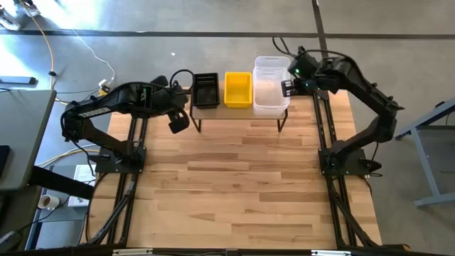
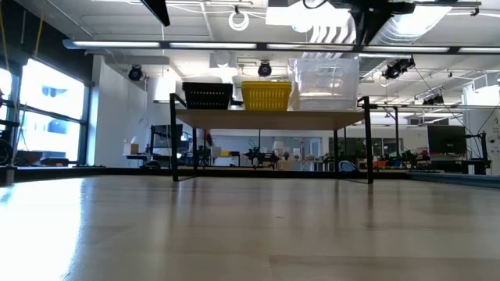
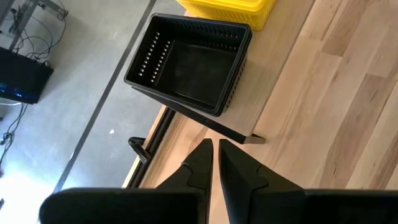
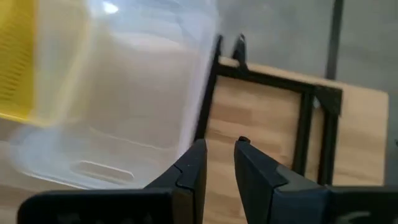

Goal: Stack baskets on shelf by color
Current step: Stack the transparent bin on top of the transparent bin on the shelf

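Note:
On the shelf (image 1: 234, 112) at the table's far edge stand a black mesh basket (image 1: 205, 90), a yellow basket (image 1: 237, 89) and a clear basket stack (image 1: 271, 87), side by side on their bottoms. My left gripper (image 3: 216, 149) is shut. It hangs above the table near the shelf's left end, in front of the black basket (image 3: 189, 62). My right gripper (image 4: 217, 146) hovers just off the right side of the clear basket (image 4: 124, 93), slightly open, nothing between its fingers. In the low view the baskets (image 2: 266, 95) line up on the shelf (image 2: 273, 119).
Bare wooden tabletop (image 1: 242, 185) spreads in front of the shelf. The black frame rails (image 4: 311, 124) at the table's far right corner lie below my right gripper. Both arm bases stand at the table's left and right sides.

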Available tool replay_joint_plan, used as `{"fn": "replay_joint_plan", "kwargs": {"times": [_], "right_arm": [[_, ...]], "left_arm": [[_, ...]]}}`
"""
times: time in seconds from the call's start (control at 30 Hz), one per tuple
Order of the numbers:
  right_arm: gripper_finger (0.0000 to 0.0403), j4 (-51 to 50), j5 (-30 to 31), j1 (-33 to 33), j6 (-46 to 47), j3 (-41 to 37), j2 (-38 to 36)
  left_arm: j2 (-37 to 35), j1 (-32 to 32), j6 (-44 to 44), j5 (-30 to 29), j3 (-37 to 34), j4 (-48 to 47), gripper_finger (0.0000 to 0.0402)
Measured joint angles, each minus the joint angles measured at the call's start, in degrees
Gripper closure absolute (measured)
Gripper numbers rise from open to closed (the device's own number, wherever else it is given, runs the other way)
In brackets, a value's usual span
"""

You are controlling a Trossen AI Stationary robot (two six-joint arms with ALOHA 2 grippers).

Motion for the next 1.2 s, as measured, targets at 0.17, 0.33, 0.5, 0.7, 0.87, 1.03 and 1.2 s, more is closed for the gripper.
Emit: {"fn": "replay_joint_plan", "kwargs": {"times": [0.17, 0.33, 0.5, 0.7, 0.87, 1.03, 1.2], "right_arm": [[0.0336, 3.7, 0.0, 0.6, 3.0, -7.8, -3.3], [0.0336, 9.6, -2.1, 0.6, 2.9, -10.9, -4.7], [0.0336, 10.2, -2.2, 0.5, 2.7, -11.2, -3.5], [0.0336, 10.2, -2.0, 0.1, 1.3, -11.2, -1.6], [0.0336, 10.2, -2.4, -0.6, 1.3, -11.2, -1.2], [0.0336, 10.5, -3.2, -1.1, 2.1, -11.1, -0.7], [0.0354, 10.6, -3.9, -1.4, 2.9, -11.1, 0.5]], "left_arm": [[0.0, 0.0, 0.0, -0.1, 0.0, 0.0, 0.0383], [0.0, 0.0, 0.0, -0.1, 0.0, 0.0, 0.0383], [0.0, 0.0, 0.0, -0.1, 0.0, 0.1, 0.0383], [0.0, 0.0, -0.2, -0.1, 0.0, 0.1, 0.0383], [0.0, 0.0, -0.2, -0.1, 0.0, 0.1, 0.0383], [0.0, 0.0, -0.2, -0.1, 0.0, 0.1, 0.0383], [0.0, 0.0, -0.2, -0.1, 0.0, 0.1, 0.0383]]}}
